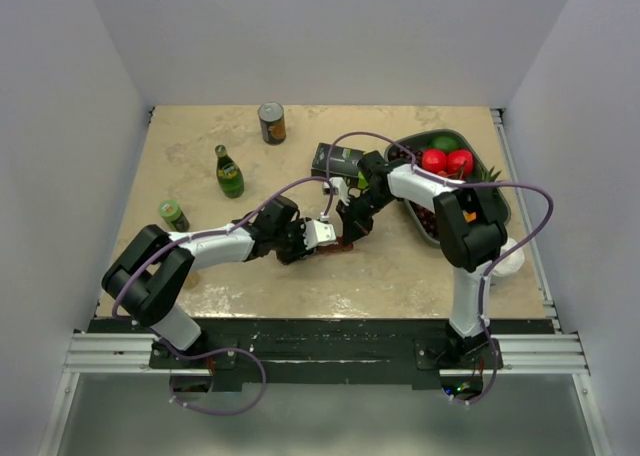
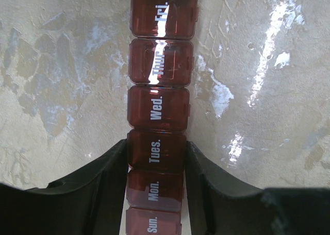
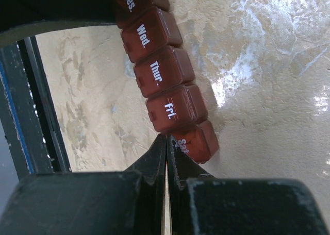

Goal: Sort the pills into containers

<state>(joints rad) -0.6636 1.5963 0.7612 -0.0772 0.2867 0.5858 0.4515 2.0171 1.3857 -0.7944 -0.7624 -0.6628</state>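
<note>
The containers (image 2: pixel 160 108) are a long maroon strip of lidded compartments labelled by day, lying on the beige table. All the lids in view are down. My left gripper (image 2: pixel 156 148) is shut on the strip, its dark fingers (image 2: pixel 111 165) pressing both sides at the Tues. and Mon. compartments. In the right wrist view the containers (image 3: pixel 157 72) run from Tues. to Sat. My right gripper (image 3: pixel 166 138) is shut, its tips touching the strip's edge between the Fri. and Sat. lids. In the top view both grippers meet mid-table over the strip (image 1: pixel 344 243). No pills are in view.
A black-and-lime box (image 1: pixel 337 160) lies just behind the grippers. A dark tray (image 1: pixel 497 198) with red fruit (image 1: pixel 446 161) sits at the right. A green bottle (image 1: pixel 229 172), a can (image 1: pixel 272 123) and a small green can (image 1: pixel 173 214) stand on the left half.
</note>
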